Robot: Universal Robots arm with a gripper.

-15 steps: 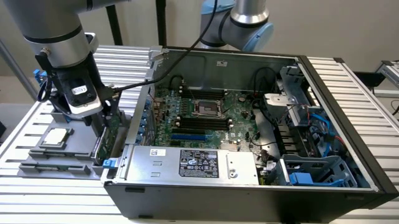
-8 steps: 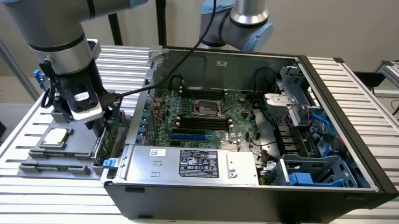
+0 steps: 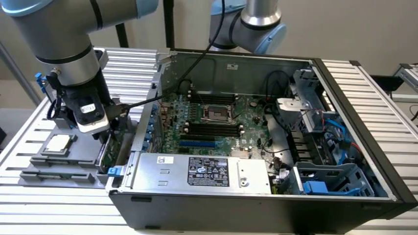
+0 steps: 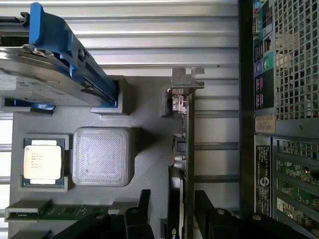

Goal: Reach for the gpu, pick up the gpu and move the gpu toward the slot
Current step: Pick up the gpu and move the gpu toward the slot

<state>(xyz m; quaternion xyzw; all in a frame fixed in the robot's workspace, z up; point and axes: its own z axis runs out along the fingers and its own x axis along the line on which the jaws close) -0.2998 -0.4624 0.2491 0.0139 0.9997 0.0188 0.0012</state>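
- Wrist view gives us the gpu (image 4: 182, 149) edge-on, standing upright in a groove of the grey fixture tray (image 4: 149, 124); its silver bracket (image 4: 187, 79) sits at the end far from the gripper (image 4: 173, 201).
- We see the two black fingers (image 4: 144, 204) spread apart, one on either side of the card's thin edge; a gap shows on at least one side, so we judge that nothing is clamped yet.
- Exterior view places the gripper low over the tray, to that view's left of the open computer case (image 3: 261, 210); the card stands just beside the case's outer wall, well apart from the motherboard (image 3: 216, 122) inside.
- On the same tray we note the hard drive (image 4: 50, 64) in its blue-tabbed frame and the small square chip (image 4: 43, 162); both lie apart from the card.
- Handling, as we judge it: light, stiff and thin; fragile wherever components stand proud; the board faces may be slippery under hard pads.
- We would take hold across the two flat faces near the upper edge, toward the middle of its length so it does not tip; clear of the bracket end.
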